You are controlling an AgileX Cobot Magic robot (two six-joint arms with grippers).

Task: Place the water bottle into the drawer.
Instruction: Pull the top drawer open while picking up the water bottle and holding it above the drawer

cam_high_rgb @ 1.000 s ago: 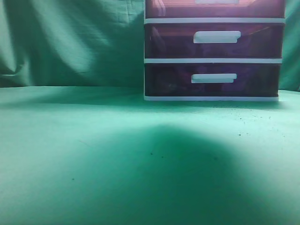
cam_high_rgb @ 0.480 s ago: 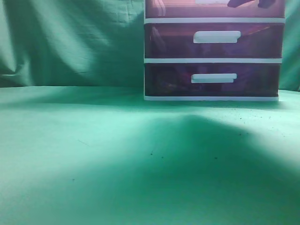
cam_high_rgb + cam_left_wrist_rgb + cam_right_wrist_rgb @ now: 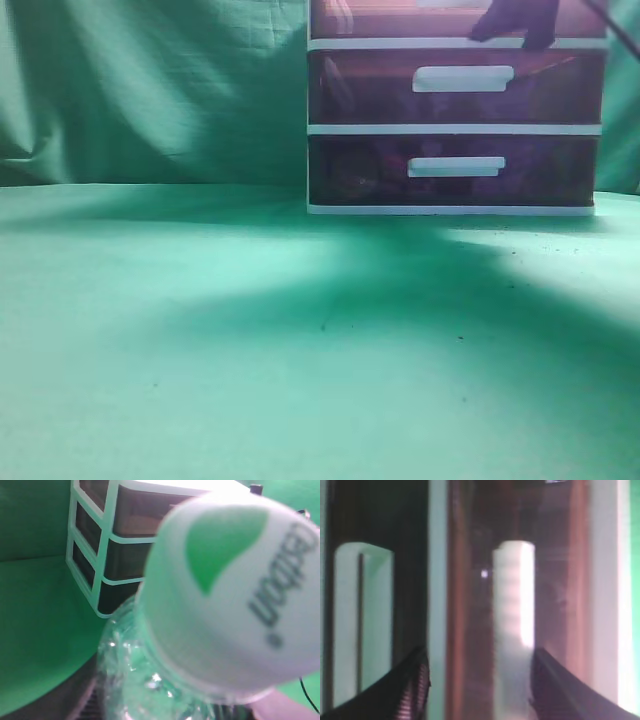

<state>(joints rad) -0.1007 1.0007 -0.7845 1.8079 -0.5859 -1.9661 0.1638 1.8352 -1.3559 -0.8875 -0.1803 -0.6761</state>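
Green cloth (image 3: 200, 330) covers table; green backdrop (image 3: 150, 90) behind

The drawer (image 3: 400, 20) looked like glossy see-through dark purple plastic in a white plastic frame (image 3: 455, 129). The tabletop (image 3: 200, 330) had matt green cloth, a bit creased behind. The water bottle (image 3: 150, 680) was clear crinkly plastic with a smooth white cap (image 3: 235, 595).

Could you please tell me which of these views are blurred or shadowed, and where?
Exterior view: a broad dark shadow crosses the green table, and the picture is soft overall. Left wrist view: the water bottle fills the frame, cap out of focus. Right wrist view: the drawer handle is blurred between the open right claw fingers.
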